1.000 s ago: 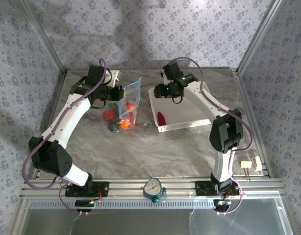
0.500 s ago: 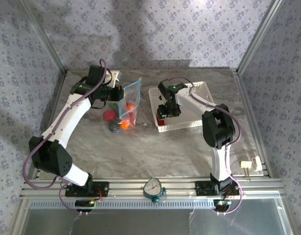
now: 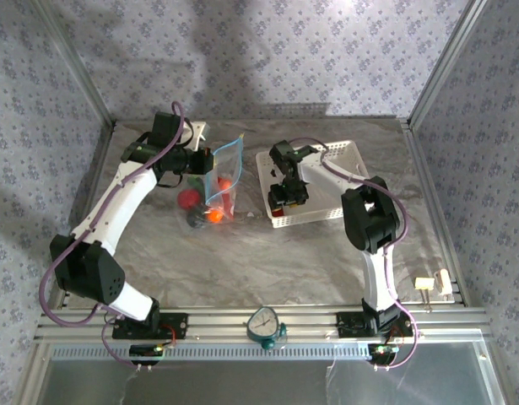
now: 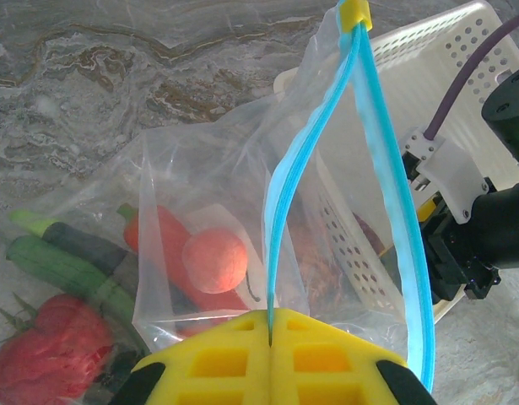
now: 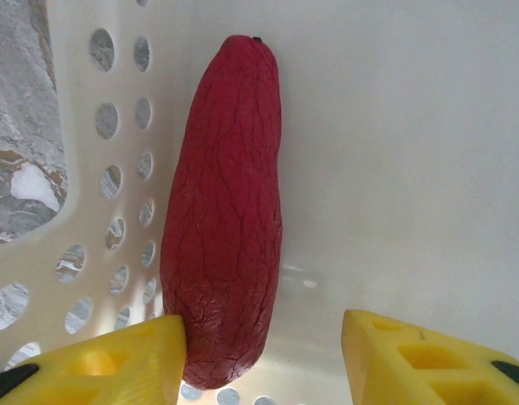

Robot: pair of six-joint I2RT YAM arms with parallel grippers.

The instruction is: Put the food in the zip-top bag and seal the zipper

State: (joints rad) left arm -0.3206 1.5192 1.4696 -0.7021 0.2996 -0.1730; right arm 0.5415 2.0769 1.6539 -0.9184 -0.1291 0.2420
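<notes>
The clear zip-top bag (image 3: 222,181) (image 4: 200,169) is held up with its mouth open. My left gripper (image 3: 207,162) (image 4: 269,325) is shut on one side of its light-blue zipper (image 3: 231,154) (image 4: 280,211). An orange ball (image 4: 214,260) and a red-orange piece (image 4: 154,240) lie inside the bag. A green piece (image 4: 56,263) and a red piece (image 3: 188,199) (image 4: 44,367) lie inside it too. My right gripper (image 3: 289,196) (image 5: 263,337) is open inside the white basket (image 3: 331,181) (image 5: 411,126), straddling the end of a long dark-red food (image 5: 225,211); its left finger (image 5: 116,359) touches that food.
The basket's perforated wall (image 5: 116,169) runs close along the dark-red food's left side. The basket (image 4: 462,51) stands to the right of the bag. A round gauge (image 3: 265,325) sits on the front rail. Small white parts (image 3: 432,284) lie at the table's right edge.
My right gripper has swung from above the basket's far left corner down into its near left corner, over the dark-red food. The left gripper and the bag have stayed put.
</notes>
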